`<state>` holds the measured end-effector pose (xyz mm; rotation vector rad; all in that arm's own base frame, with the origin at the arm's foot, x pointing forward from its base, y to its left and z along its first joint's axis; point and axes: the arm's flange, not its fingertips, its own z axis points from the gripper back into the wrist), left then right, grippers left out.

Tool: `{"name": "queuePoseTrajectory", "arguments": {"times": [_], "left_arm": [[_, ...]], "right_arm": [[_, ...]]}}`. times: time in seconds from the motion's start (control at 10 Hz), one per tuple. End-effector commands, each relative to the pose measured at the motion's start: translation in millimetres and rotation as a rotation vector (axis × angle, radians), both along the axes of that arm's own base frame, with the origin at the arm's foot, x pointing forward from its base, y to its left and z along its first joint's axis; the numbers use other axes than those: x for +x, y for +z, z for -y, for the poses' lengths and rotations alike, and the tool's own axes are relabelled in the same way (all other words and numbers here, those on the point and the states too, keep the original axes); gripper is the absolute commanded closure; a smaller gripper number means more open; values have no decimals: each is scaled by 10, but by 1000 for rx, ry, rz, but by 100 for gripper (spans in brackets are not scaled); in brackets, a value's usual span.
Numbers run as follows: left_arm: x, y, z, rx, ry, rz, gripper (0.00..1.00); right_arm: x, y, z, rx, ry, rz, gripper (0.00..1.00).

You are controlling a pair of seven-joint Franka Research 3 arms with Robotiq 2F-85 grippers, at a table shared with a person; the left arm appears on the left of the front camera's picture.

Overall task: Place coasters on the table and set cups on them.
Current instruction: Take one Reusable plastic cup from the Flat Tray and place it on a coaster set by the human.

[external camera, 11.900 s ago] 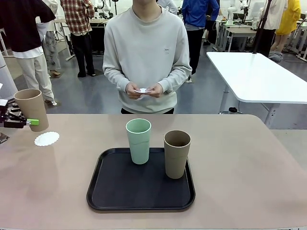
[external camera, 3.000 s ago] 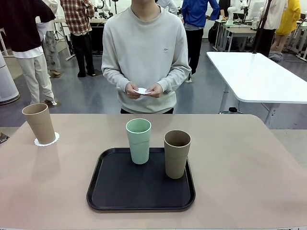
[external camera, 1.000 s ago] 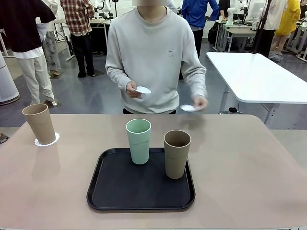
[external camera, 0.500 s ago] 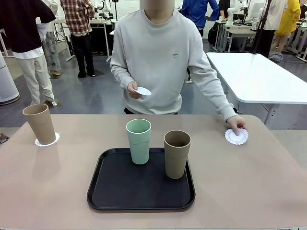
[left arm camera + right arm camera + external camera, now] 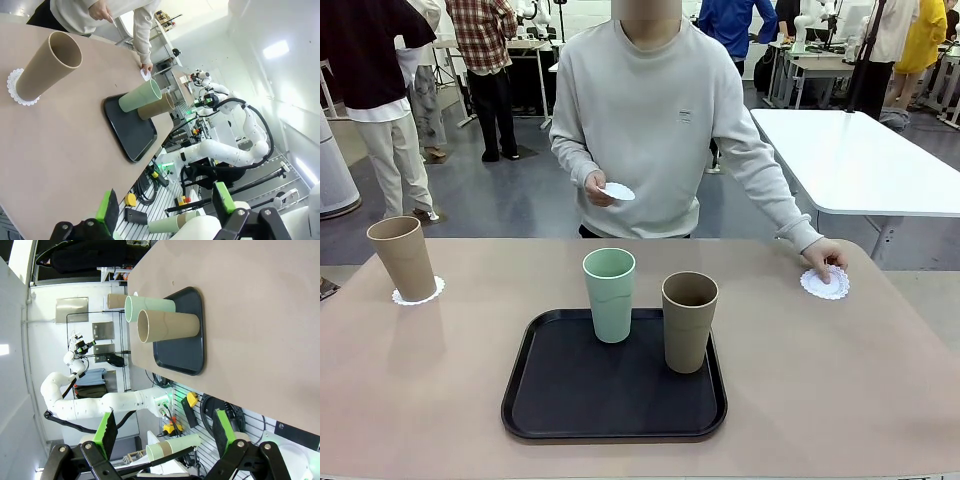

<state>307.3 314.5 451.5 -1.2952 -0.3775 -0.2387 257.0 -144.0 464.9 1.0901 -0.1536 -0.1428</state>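
One tan cup [image 5: 402, 258] stands on a white scalloped coaster [image 5: 418, 292] at the table's [image 5: 840, 380] far left. A mint green cup [image 5: 609, 294] and a second tan cup [image 5: 689, 321] stand on the black tray [image 5: 615, 405]. The person's hand [image 5: 823, 262] presses a second coaster [image 5: 824, 283] onto the table at the far right. Their other hand holds a third coaster [image 5: 616, 190] at chest height. My left gripper [image 5: 165, 205] is open and empty, back from the table, with the cup on its coaster [image 5: 47, 67] ahead. My right gripper [image 5: 165, 432] is open and empty, facing the tray cups [image 5: 167, 326].
The black tray [image 5: 131, 132] lies in the middle near the front edge. A white table [image 5: 860, 160] stands behind at the right. Other people stand in the background. Bare tabletop lies on both sides of the tray.
The person's hand swung down to the right and laid a coaster on the table, then slid it a little farther right. My left gripper set the far-left cup on its coaster and moved up and away. The tray cups and my right gripper have not moved.
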Motion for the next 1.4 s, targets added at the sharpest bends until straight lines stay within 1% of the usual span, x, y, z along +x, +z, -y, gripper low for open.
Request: {"name": "queuePoseTrajectory", "arguments": {"times": [0.0,1.3], "left_arm": [[-16,7,-6,-12,0,1,0],[-16,7,-6,-12,0,1,0]], "right_arm": [[7,3,1,15,5,11,0],[7,3,1,15,5,11,0]]}}
